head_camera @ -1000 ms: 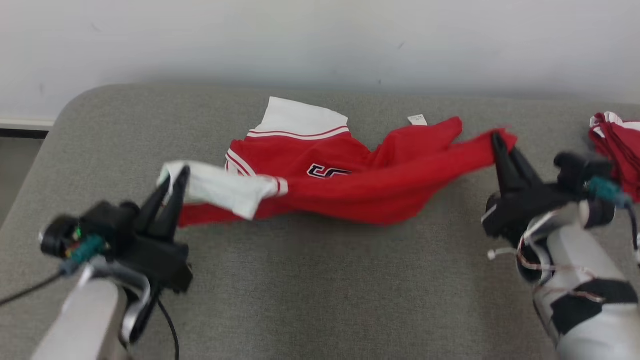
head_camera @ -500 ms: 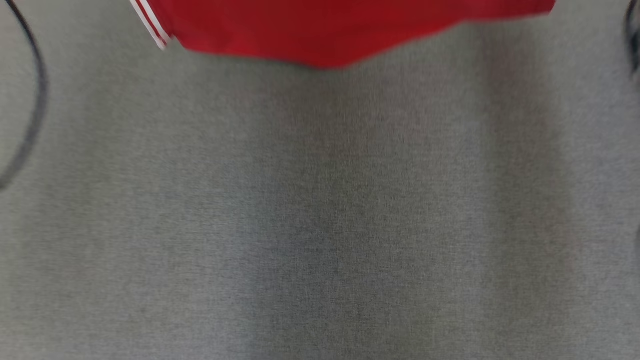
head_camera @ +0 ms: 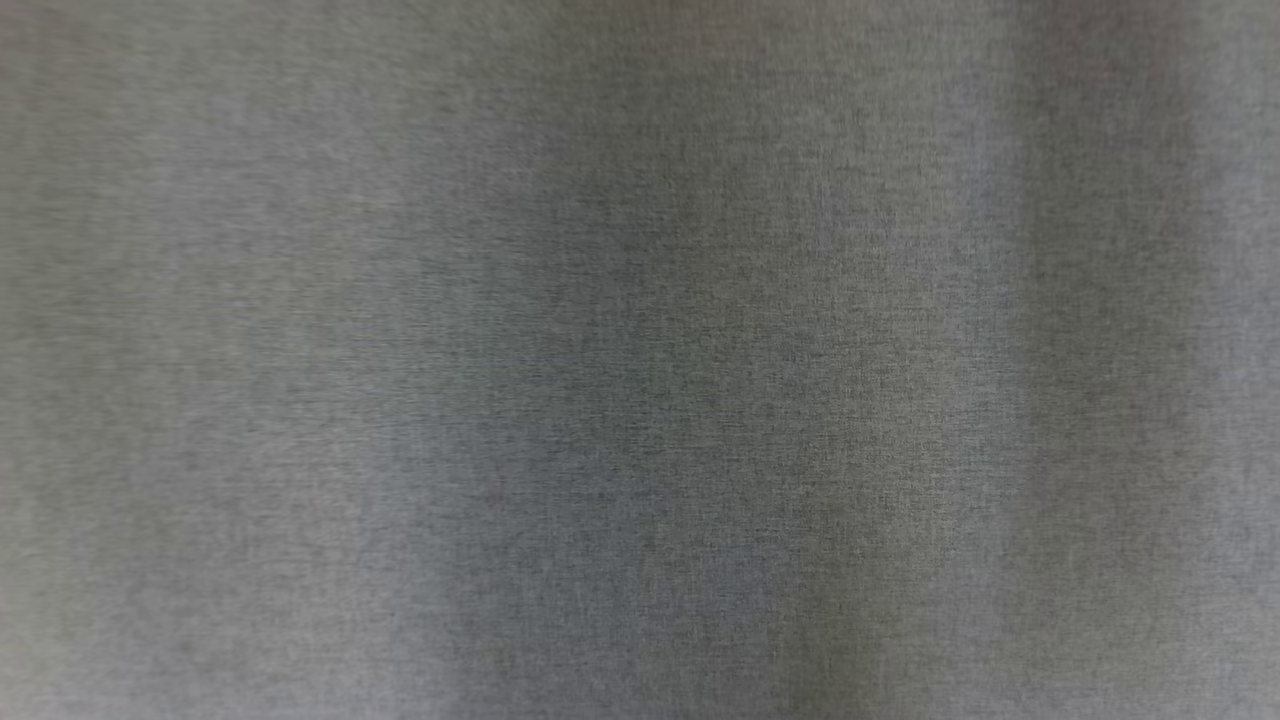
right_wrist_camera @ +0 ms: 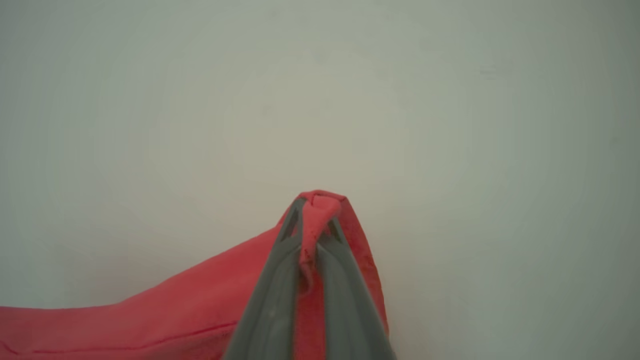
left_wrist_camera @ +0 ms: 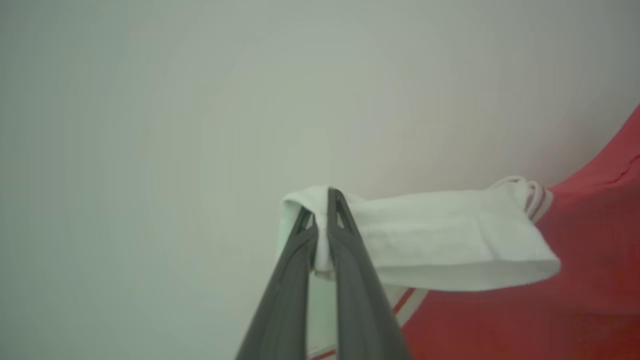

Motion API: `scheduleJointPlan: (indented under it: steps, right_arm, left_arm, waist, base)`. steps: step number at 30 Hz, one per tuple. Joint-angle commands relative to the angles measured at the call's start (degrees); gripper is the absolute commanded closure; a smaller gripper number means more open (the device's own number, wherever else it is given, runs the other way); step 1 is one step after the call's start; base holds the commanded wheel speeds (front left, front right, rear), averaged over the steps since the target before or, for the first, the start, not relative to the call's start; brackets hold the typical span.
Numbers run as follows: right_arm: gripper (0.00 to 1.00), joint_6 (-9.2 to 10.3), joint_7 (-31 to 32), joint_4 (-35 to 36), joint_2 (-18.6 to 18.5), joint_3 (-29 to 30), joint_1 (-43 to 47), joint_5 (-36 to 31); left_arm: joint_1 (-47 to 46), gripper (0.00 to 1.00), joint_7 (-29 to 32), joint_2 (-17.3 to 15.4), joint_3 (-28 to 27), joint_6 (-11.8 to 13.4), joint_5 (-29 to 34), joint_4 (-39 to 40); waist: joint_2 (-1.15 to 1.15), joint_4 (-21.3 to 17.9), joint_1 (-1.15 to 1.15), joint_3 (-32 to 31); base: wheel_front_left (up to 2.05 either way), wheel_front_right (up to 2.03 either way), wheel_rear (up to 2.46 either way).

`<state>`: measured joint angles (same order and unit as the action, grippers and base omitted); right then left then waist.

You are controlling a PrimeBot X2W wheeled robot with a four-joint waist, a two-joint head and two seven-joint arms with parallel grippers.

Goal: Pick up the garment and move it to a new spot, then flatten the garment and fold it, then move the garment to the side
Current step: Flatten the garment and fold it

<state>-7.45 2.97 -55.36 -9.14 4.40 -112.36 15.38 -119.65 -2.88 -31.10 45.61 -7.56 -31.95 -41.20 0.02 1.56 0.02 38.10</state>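
Evidently just lifted off the cushion: garment hangs before the far wall, left gripper pinching its white sleeve, right gripper clamped on a red corner (head camera dipped too); relocation is under way.

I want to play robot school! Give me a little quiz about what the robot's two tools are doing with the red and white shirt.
1. True or false: the left tool is wide open and holds nothing.
2. Which part of the shirt does the left tool pinch? A: a blue collar. B: the white sleeve. C: a green pocket.
3. Fill the gap: the right tool is shut on a ___ part of the shirt.

Key: 1 false; 2 B; 3 red.
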Motion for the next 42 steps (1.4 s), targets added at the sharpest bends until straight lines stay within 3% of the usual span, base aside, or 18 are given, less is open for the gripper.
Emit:
scheduleJointPlan:
  steps: [1, 11, 23, 34, 42]
  right_arm:
    - [1.00, -0.02, -0.6, -0.8, 0.3, 0.2, -1.4, -1.5]
    - [1.00, -0.02, -2.0, -4.4, 0.0, 3.6, -8.3, -8.0]
    - [1.00, -0.02, -3.0, -5.3, 1.4, 7.2, -7.2, -12.5]
    - [1.00, -0.02, -5.7, -4.4, 2.7, 6.1, 2.3, -11.8]
    - [1.00, -0.02, -7.7, -0.9, 3.4, 1.2, 18.7, -2.1]
  left_arm:
    - [-2.9, 1.00, -0.7, 0.5, 0.9, 0.2, -0.3, -1.9]
    - [-12.7, 1.00, -4.2, 5.1, 7.3, 0.2, -2.7, -9.5]
    - [-13.5, 1.00, -6.4, 5.0, 13.4, 0.2, -8.1, -12.3]
    - [-3.3, 1.00, -12.0, 5.8, 12.5, 0.4, -13.4, -11.4]
    - [15.1, 1.00, -12.3, 3.6, 5.5, 4.2, -12.1, 0.4]
  waist:
    - [-0.02, -0.8, -0.02, 2.1]
    - [-0.02, 0.4, -0.02, 3.0]
    - [-0.02, -0.4, -0.02, 5.1]
    - [-0.02, -1.1, -0.02, 2.8]
    - [-0.02, -1.9, -0.02, -4.8]
  base:
    - [0.00, 0.00, 0.00]
    - [0.00, 0.00, 0.00]
    - [0.00, 0.00, 0.00]
    - [0.00, 0.00, 0.00]
    - [0.00, 0.00, 0.00]
